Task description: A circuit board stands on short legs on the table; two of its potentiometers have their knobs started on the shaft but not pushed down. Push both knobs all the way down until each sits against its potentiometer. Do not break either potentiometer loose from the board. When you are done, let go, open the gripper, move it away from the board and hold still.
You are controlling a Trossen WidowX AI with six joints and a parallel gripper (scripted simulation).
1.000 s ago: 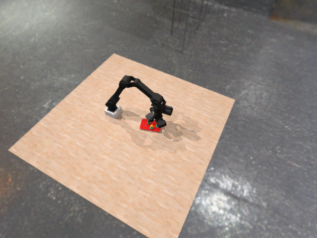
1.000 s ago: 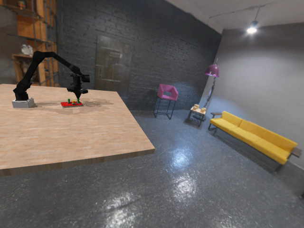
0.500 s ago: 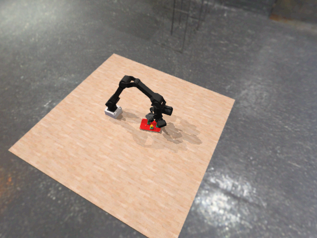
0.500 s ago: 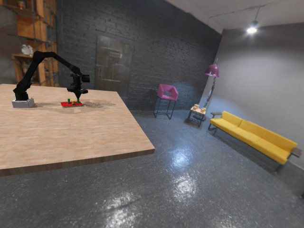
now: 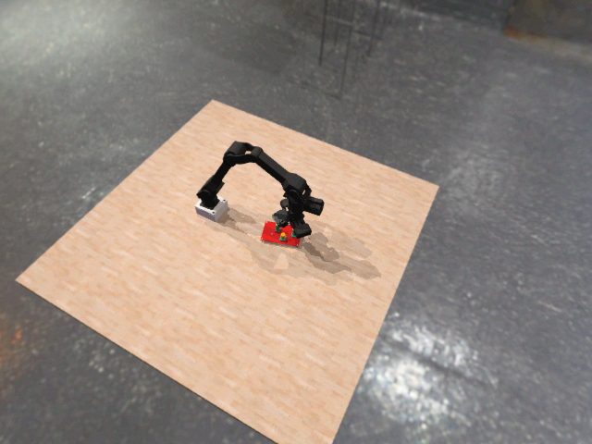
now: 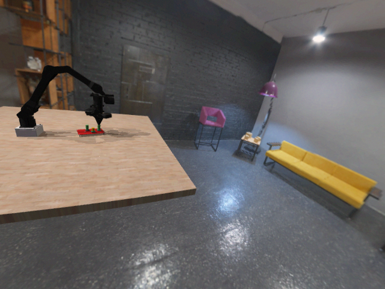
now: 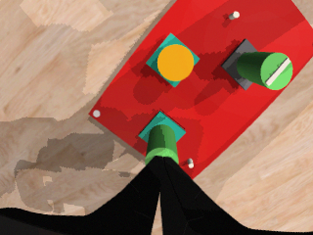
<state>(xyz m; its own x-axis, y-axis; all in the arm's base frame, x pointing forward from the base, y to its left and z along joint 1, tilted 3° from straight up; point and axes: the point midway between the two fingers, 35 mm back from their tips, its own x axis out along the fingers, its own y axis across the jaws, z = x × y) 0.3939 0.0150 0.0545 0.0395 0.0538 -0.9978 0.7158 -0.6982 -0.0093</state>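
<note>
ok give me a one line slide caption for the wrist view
Shut gripper poised over a green knob on the red circuit board, beside an orange knob and a second green knob.
</note>
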